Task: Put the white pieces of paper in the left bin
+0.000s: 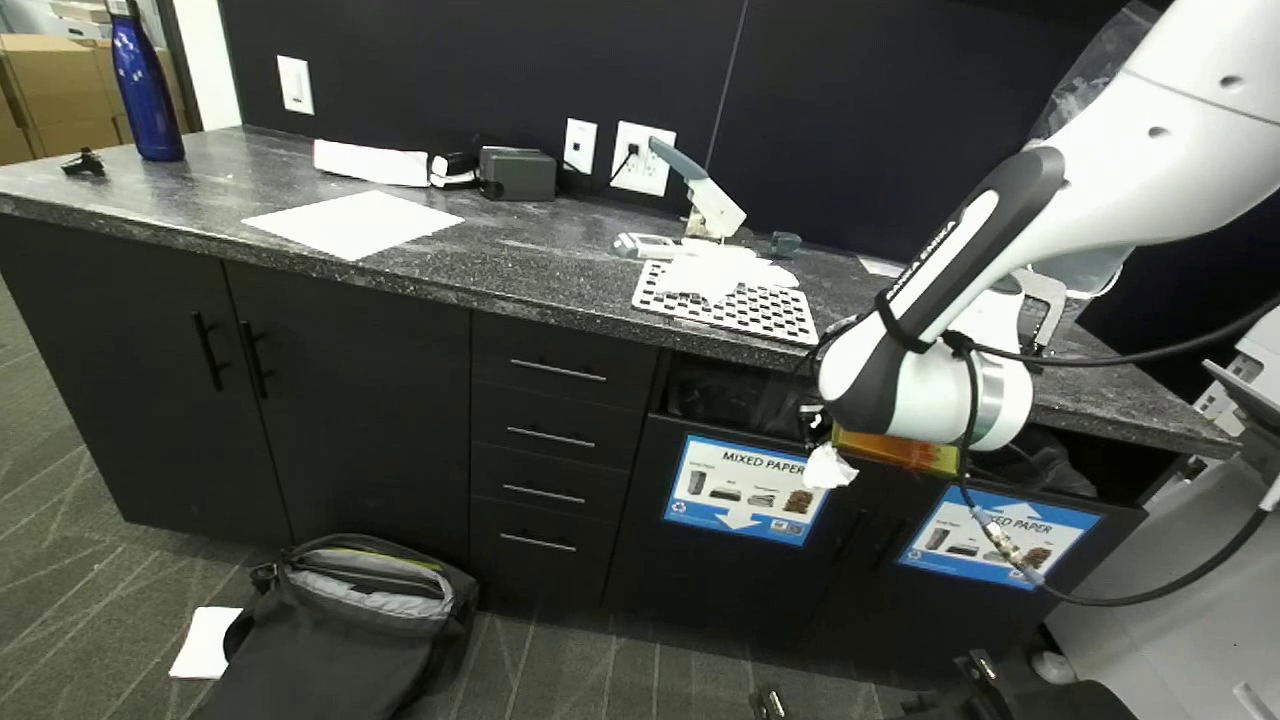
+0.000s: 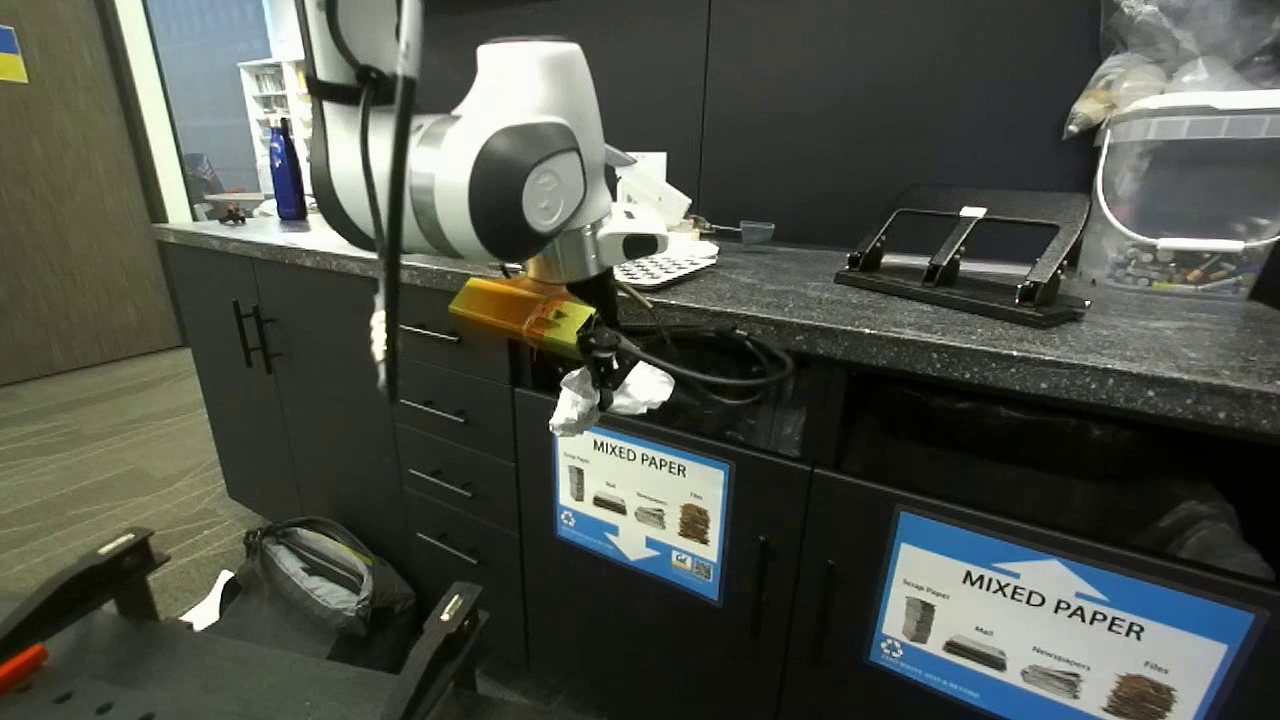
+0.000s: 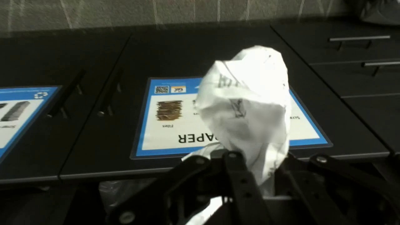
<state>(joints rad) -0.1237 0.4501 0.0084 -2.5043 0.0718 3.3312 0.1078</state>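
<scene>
A crumpled white piece of paper [image 3: 247, 93] with dark marks is pinched in my gripper [image 2: 606, 388]. The paper [image 1: 828, 468] sticks out on both sides of the fingers [image 2: 605, 355]. More white pieces of paper [image 1: 722, 270] lie heaped on a black-dotted sheet on the counter. The left bin [image 2: 640, 650] has a dark front with a blue-and-white label [image 2: 640, 510] and a slot above, under the counter. My gripper hangs near that bin's upper front edge, the held paper overlapping the label in all views. How deep it stands over the slot, I cannot tell.
The near-identical right bin [image 2: 830, 680] adjoins it. Above runs the counter edge [image 2: 1000, 370], with a black stand [image 2: 960, 260] and a clear bucket [image 2: 1190, 200] on it. A loose cable [image 2: 730, 380] loops beside the gripper. A dark bag [image 1: 360, 620] sits on the floor.
</scene>
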